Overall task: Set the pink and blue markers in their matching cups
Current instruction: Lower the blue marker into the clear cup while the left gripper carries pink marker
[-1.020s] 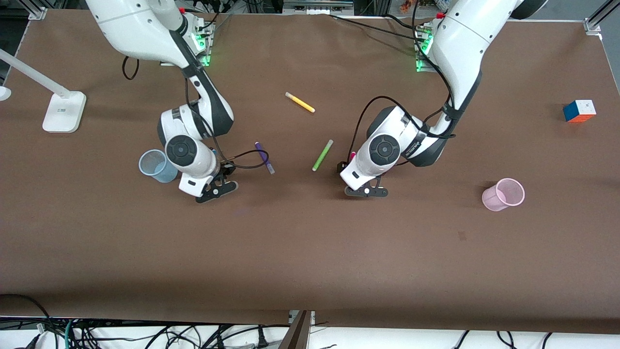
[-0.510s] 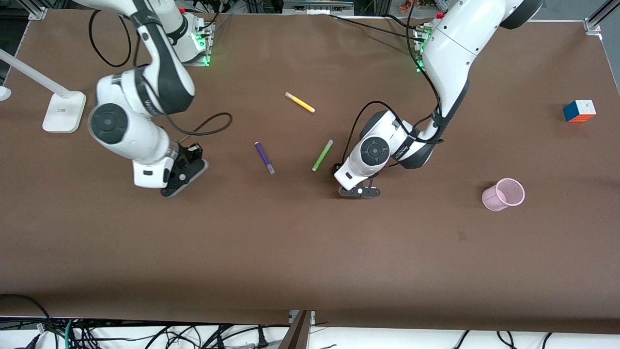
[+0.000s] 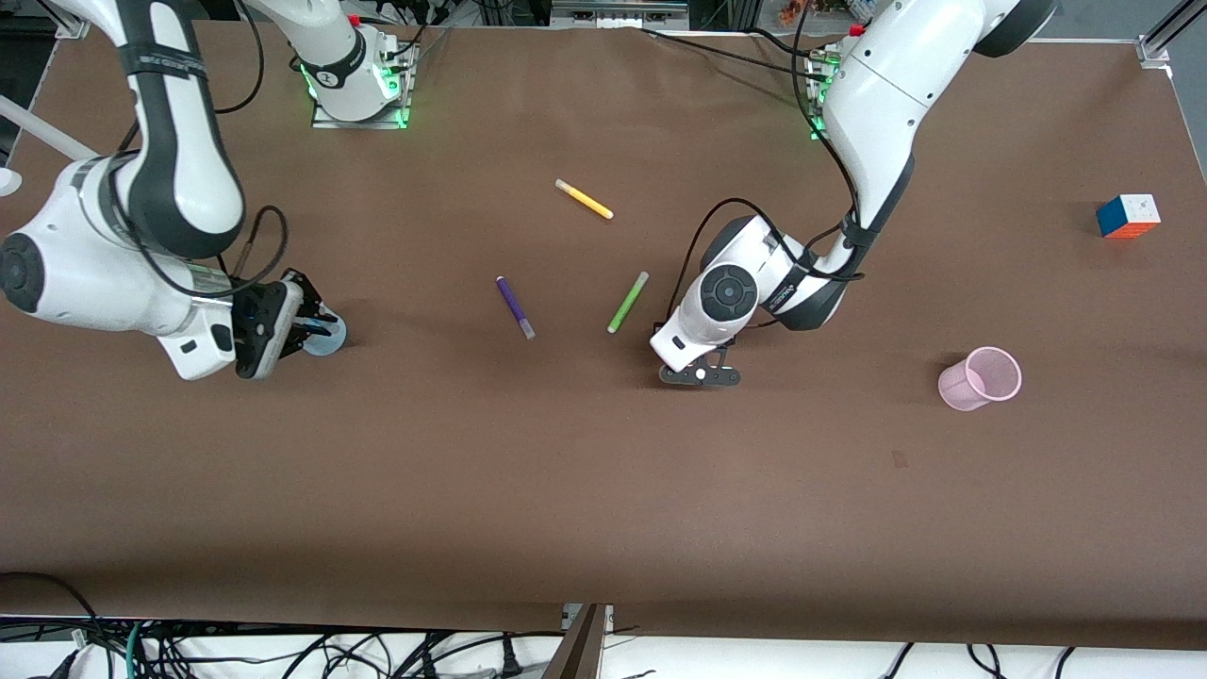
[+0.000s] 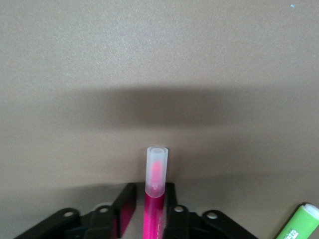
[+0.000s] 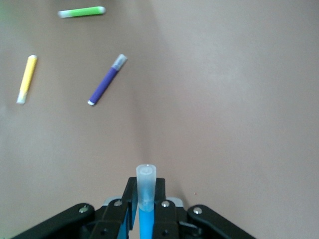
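My left gripper (image 3: 700,374) is low over the table's middle, next to the lime green pen, and is closing on the pink marker (image 4: 155,199). The marker's pale cap points along the table; the marker is hidden in the front view. The pale pink cup (image 3: 981,378) stands upright, well apart, toward the left arm's end. My right gripper (image 3: 313,327) is shut on the blue marker (image 5: 146,199) and is over the pale blue cup (image 3: 330,337), which it mostly hides.
A dark purple pen (image 3: 516,307), a lime green pen (image 3: 628,302) and a yellow pen (image 3: 584,199) lie between the two grippers. A colour cube (image 3: 1128,216) sits near the left arm's end. A white lamp arm (image 3: 38,132) stands at the right arm's end.
My right arm has swung toward its own end of the table with the blue marker, from beside the purple pen to over the blue cup. My left gripper has shifted only slightly.
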Robot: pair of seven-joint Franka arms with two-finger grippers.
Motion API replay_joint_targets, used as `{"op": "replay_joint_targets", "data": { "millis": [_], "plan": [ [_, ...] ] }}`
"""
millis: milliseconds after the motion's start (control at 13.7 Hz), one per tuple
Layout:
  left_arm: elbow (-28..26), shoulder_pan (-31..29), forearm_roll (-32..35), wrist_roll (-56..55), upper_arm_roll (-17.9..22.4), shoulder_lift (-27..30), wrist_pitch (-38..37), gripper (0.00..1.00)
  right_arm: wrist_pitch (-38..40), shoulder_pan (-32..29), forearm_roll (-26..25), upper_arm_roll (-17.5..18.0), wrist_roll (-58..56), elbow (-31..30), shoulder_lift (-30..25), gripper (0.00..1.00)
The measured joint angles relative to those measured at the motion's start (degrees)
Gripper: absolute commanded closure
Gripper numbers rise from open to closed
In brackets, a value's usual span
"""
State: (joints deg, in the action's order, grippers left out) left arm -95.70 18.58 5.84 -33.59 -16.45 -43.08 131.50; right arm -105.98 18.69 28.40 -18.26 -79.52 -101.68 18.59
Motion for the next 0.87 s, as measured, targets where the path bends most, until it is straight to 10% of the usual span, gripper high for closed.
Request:
{"op": "replay_joint_targets", "data": {
  "millis": [437, 874],
  "plan": [
    [1.6, -1.1, 0.1, 1.3, 0.1, 2.8, -6.8, 1.00, 3.7, -6.9, 10.8, -0.4, -24.7, -0.5, 4.8, 1.00],
    [2.7, -8.9, 0.1, 18.5, 0.2, 18.3, -26.4, 1.00, 8.8, -9.7, 12.0, -0.4, -30.4, -0.6, 6.2, 1.00]
  ]
}}
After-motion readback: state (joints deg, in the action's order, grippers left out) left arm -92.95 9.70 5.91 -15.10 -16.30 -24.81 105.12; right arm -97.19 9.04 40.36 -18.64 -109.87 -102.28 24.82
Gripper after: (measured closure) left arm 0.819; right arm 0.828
